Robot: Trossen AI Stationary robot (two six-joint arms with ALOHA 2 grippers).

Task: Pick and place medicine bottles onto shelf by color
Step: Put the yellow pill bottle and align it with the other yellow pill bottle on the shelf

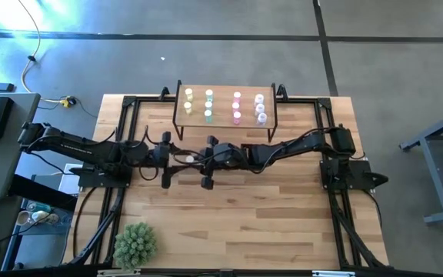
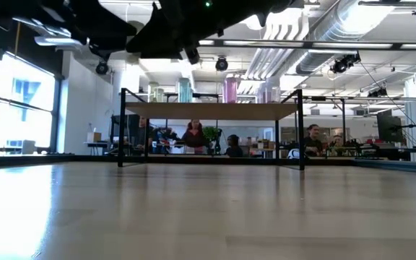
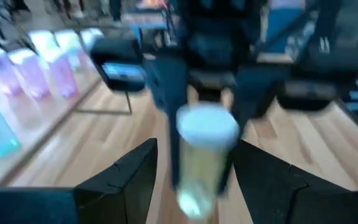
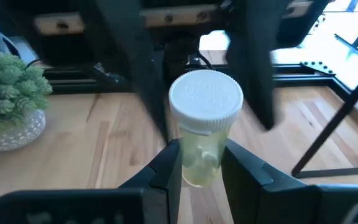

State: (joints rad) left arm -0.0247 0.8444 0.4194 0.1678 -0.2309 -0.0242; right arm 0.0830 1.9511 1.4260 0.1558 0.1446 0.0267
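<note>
A small yellow bottle (image 4: 202, 134) with a white cap (image 1: 189, 159) hangs upright above the middle of the table, with my right gripper (image 4: 201, 167) shut on it. My left gripper (image 3: 194, 171) is open. Its fingers stand on either side of the same bottle, and a strip of tabletop shows between one finger and the bottle. The shelf (image 1: 225, 86) stands at the table's far edge. It carries rows of yellow (image 1: 188, 98), green (image 1: 208, 105), pink (image 1: 237, 106) and white bottles (image 1: 261, 108), all standing on their bases. My right gripper pinches the upper to middle part of the bottle's body (image 4: 201, 157) between its two fingers (image 4: 166, 171), just below the cap. The fingers come nearly level from the table's right side. The bottle stands upright in the hold, cap up, clear of the table.
A spiky green potted plant (image 1: 135, 245) sits at the table's near left. Black frame rails (image 1: 118, 154) run along both table sides under the arms. Bare tabletop (image 1: 237, 223) lies between the grippers and the near edge. People sit in the room beyond the shelf (image 2: 211, 110).
</note>
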